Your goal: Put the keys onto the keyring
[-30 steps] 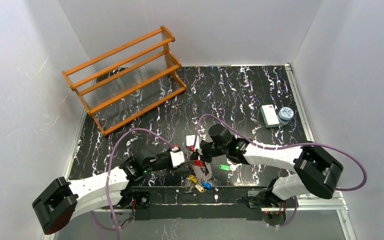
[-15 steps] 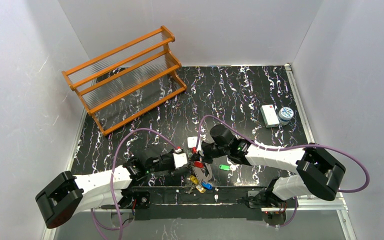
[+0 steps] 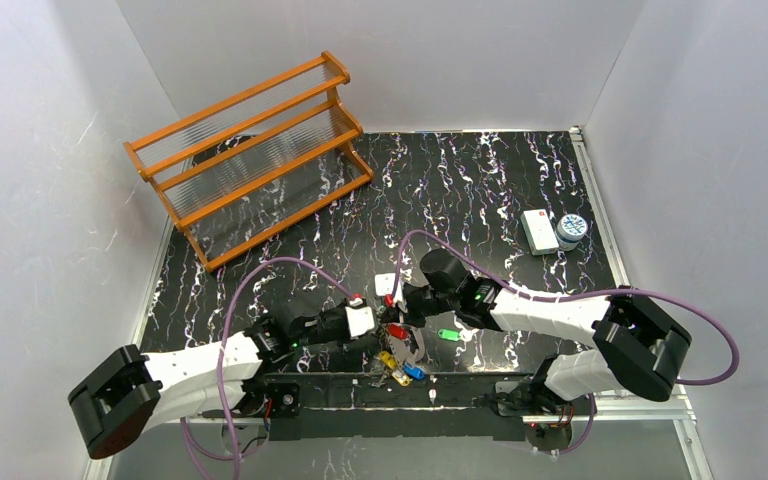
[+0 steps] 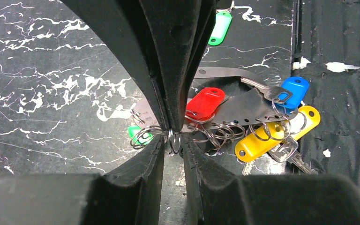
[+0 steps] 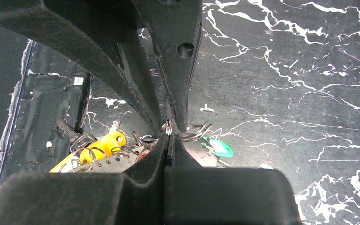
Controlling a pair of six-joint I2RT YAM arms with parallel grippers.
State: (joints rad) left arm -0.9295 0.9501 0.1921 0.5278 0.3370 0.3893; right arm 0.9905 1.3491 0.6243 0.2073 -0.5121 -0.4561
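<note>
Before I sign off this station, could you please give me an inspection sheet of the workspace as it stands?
Surface: black marbled table, nothing amiss seen.
Job's things: keys with red, blue and yellow tags bunched with the grey keyring near the arms' bases; one green-tagged key lies apart, right of them.
Clutter: wooden rack at far left; white box and round tin at far right.
Grippers: right gripper shut on a small wire ring; left gripper tips flank that ring, grip unclear.
Cables: purple cables loop over both arms, clear of the keys.
Surroundings: white walls on three sides; nothing else seen.
</note>
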